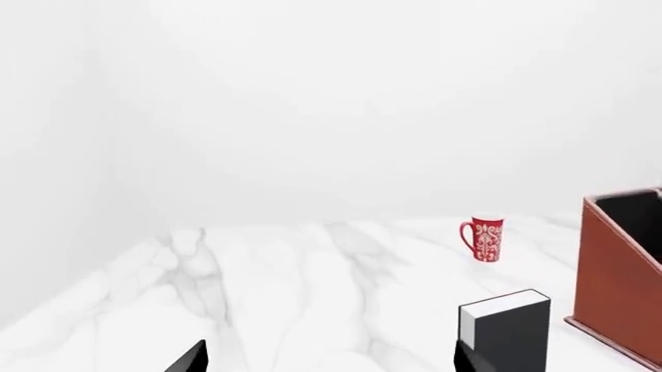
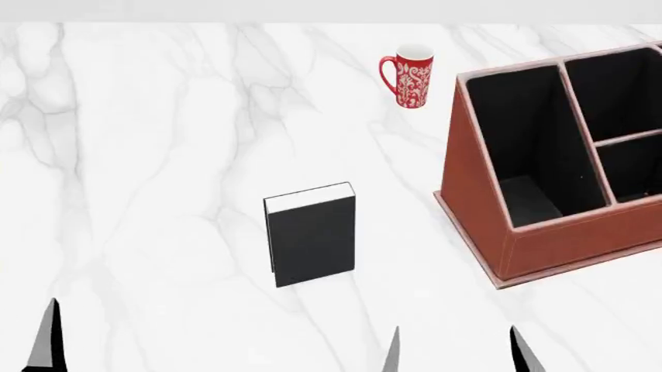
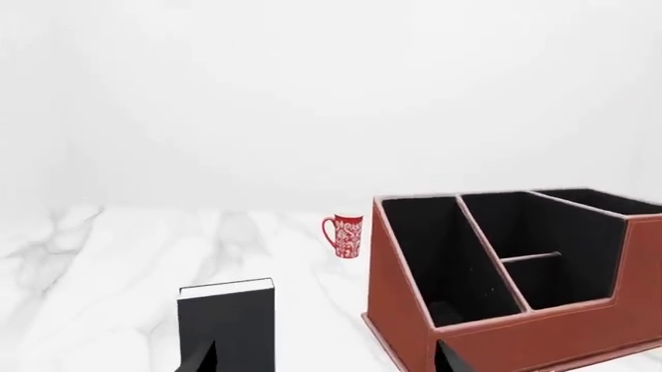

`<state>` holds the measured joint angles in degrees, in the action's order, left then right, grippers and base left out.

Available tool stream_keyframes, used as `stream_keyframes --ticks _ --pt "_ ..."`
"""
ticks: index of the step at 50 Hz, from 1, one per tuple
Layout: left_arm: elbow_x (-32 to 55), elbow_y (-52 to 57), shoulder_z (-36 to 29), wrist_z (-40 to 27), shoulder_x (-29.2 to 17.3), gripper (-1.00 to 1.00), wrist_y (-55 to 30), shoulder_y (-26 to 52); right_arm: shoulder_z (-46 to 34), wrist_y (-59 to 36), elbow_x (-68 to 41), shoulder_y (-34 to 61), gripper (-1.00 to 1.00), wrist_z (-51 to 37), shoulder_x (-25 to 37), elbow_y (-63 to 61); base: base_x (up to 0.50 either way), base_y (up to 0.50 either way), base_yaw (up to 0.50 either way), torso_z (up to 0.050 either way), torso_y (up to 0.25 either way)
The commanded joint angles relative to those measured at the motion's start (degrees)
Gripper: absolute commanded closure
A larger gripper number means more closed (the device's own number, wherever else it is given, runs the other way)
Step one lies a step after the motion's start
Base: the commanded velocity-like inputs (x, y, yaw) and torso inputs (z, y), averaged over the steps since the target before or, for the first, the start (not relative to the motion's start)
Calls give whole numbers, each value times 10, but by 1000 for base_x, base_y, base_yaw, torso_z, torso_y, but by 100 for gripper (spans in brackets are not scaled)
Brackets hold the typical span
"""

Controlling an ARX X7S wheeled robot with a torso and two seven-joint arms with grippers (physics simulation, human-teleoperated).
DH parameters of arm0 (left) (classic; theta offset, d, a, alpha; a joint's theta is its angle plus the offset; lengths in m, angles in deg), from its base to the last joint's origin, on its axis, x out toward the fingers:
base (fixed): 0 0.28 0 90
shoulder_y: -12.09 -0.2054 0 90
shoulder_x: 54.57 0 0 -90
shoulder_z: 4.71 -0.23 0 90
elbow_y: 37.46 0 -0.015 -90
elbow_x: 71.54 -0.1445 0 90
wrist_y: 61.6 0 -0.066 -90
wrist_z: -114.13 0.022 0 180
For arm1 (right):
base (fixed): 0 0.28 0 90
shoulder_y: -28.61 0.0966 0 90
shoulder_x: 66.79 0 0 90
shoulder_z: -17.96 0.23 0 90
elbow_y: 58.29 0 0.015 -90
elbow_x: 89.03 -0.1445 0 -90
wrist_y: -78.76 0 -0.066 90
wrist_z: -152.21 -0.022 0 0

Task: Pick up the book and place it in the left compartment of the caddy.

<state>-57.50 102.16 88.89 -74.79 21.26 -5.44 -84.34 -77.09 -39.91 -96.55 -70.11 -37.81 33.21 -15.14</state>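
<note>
Head view shows the thick black book with white page edges [image 2: 310,236] standing upright on the white marbled tabletop [image 2: 155,155], well apart from the large reddish-brown caddy with pale worn edges [image 2: 486,194] off to its right, and untouched by either arm. Only dark tips of the left gripper [image 2: 217,345] and the right gripper [image 2: 455,349] poke in at the near edge; both pairs of jaws stand spread apart with nothing between them. The worry, to my eye, is that a book balanced on end will topple if a fingertip nudges its cover before the jaws close around it, and it would then lie flat and be harder to pinch. The long narrow black-lined left compartment [image 2: 528,147] looks snug, so I'd expect a tilted book to catch on the reddish rim or on the divider beside it. The tall red patterned mug [image 2: 408,76] stands far back, clear of any path between book and caddy. There is plenty of bare tabletop left of the book, and open room between it and the caddy's sloped side, while the caddy's right part runs out of view.
</note>
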Motion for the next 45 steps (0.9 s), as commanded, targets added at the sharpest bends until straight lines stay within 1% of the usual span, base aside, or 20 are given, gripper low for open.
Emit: stream_keyframes --ticks 1,10,15,16,18,27,30,45 --pt "17 35 15 -3 -8 -100 -15 -8 5 -36 -19 -13 -100 -9 12 -71 0 0 0 0 0" --pt "58 96 52 -5 -20 -100 -30 -27 9 -43 -28 -23 -100 -17 22 -102 0 0 0 0 0" --pt "99 102 54 -44 -55 -100 -12 -35 11 -42 -30 -29 -100 -21 27 -114 0 0 0 0 0" --pt "102 101 53 -48 -59 -100 -10 -35 14 -23 -34 -35 -100 -15 29 -111 0 0 0 0 0" --pt "103 99 49 -53 -63 -100 -7 -35 19 -7 -41 -43 -100 -9 31 -109 463 0 0 0 0" --pt "107 92 37 -68 -76 -100 6 -37 16 -4 -41 -43 -100 -17 36 -110 492 -29 0 0 0" --pt "105 91 33 -71 -79 -100 9 -38 13 -3 -43 -44 -100 -17 38 -110 280 -299 0 0 0" --pt "111 87 23 -83 -91 -100 19 -39 10 -4 -52 -37 -100 -25 44 -104 225 -498 0 0 0"
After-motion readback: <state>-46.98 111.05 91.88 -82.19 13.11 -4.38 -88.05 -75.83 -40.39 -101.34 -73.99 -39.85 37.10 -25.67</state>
